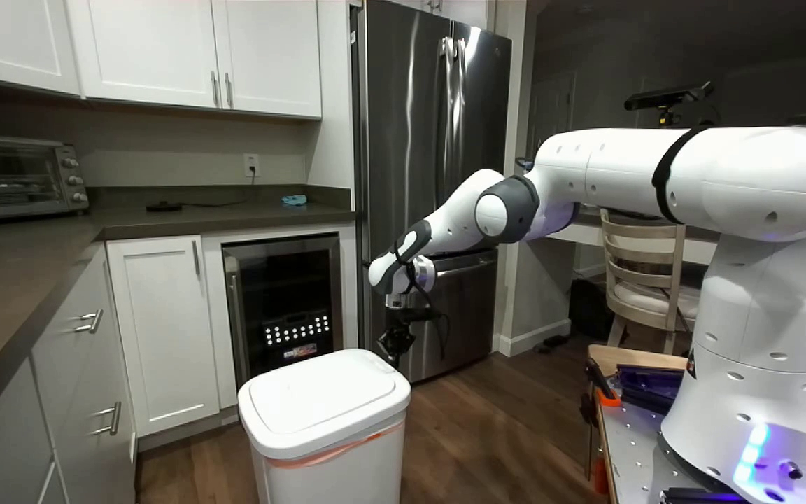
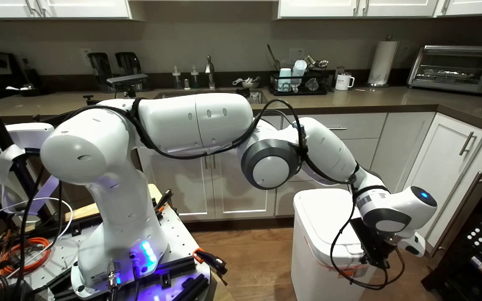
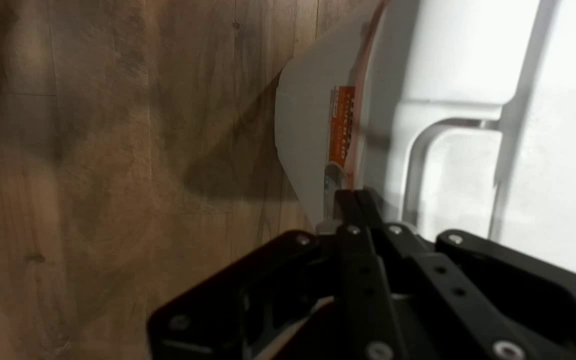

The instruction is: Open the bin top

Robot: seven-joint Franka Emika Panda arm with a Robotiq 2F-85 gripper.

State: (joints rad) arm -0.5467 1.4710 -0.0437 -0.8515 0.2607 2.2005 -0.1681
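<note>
The white bin (image 1: 333,469) stands on the floor, with an orange-red band under its rim; it also shows in an exterior view (image 2: 320,267) and in the wrist view (image 3: 308,110). The flat white bin top (image 1: 326,392) lies down on the rim, closed, in both exterior views (image 2: 326,217). In the wrist view the lid panel (image 3: 568,150) is at the right, with a recessed tab by the edge. My gripper (image 3: 355,195) points down at the bin's label-side edge, fingers together with nothing between them. Whether the fingertips touch the rim cannot be told. The gripper also shows in an exterior view (image 1: 396,343).
A steel fridge (image 1: 417,140) and a glass-door cooler (image 1: 284,308) stand behind the bin. White cabinets (image 1: 161,329) and a dark counter (image 1: 221,217) run beside it. A loose black cable (image 2: 337,267) hangs from the wrist in front of the bin.
</note>
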